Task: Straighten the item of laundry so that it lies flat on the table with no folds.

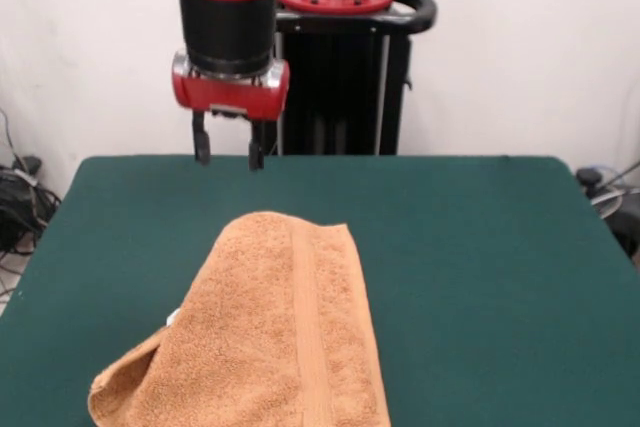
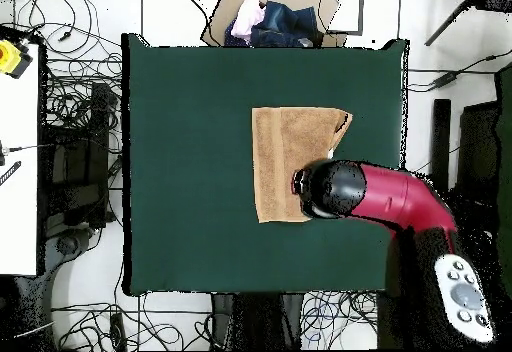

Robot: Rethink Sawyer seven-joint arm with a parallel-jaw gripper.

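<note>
One small orange-tan terry-cloth towel (image 1: 270, 337) lies folded over itself near the middle of the dark green felt-topped table (image 1: 480, 247), with a flap doubled at one corner. It looks soft, light and limp, so it should drape and drag rather than slide stiffly; a loose corner or hemmed edge of the folded layer seems the best hold. The red and black gripper (image 1: 228, 152) hangs above the towel's end nearest the robot, released, fingers apart, holding nothing.
</note>
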